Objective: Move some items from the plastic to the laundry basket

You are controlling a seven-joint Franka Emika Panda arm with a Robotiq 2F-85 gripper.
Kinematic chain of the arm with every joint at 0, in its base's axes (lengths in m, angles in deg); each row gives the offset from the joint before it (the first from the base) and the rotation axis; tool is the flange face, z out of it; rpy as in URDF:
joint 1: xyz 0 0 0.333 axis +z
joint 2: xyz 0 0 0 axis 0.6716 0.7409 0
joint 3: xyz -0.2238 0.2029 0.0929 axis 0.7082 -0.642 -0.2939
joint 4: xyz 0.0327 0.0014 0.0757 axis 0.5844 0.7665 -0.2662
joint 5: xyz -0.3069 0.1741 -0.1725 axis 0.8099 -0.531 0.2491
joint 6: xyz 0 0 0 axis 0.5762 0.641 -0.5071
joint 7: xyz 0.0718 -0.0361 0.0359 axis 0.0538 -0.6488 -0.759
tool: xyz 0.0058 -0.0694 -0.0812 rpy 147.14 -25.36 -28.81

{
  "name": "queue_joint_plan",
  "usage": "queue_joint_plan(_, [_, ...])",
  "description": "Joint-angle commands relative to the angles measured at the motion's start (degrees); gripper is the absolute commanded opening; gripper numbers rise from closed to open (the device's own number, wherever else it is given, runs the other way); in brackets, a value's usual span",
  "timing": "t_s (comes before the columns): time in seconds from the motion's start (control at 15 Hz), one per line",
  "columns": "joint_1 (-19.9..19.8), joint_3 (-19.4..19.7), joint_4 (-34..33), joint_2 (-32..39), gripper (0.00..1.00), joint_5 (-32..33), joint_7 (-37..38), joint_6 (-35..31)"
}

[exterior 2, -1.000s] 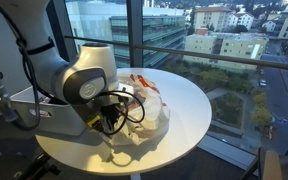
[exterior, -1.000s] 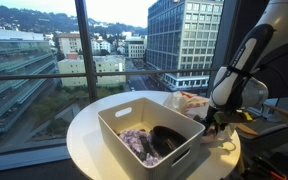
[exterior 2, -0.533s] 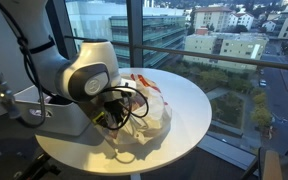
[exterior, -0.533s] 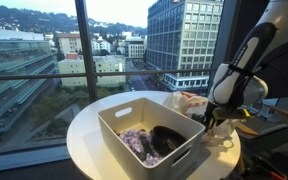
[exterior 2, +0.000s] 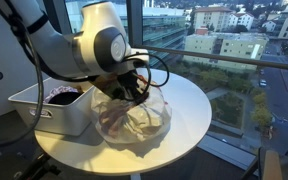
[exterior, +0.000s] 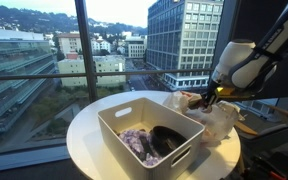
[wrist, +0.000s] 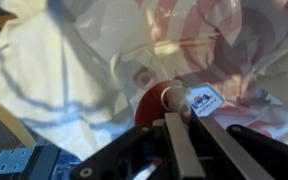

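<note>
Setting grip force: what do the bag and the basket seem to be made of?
Bag: probably thin plastic film, slightly glossy; it crumples and its contents show through. Basket: seemingly rigid white plastic, matte; its walls are smooth, straight and stiff.

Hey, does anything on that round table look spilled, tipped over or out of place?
Nothing stands out. The laundry basket sits upright on the table with clothes inside, and the crumpled plastic bag lies beside it.
</note>
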Motion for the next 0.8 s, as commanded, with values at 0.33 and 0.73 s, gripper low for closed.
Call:
queue_joint_plan(0.33, [9.52, -6.27, 0.15, -26.98, 0.07, -13.71, -3.8, 21.04])
queue_joint_plan(0.73, [13.62, -9.5, -6.95, -27.04, 0.07, -43.34, -18.48, 40.99])
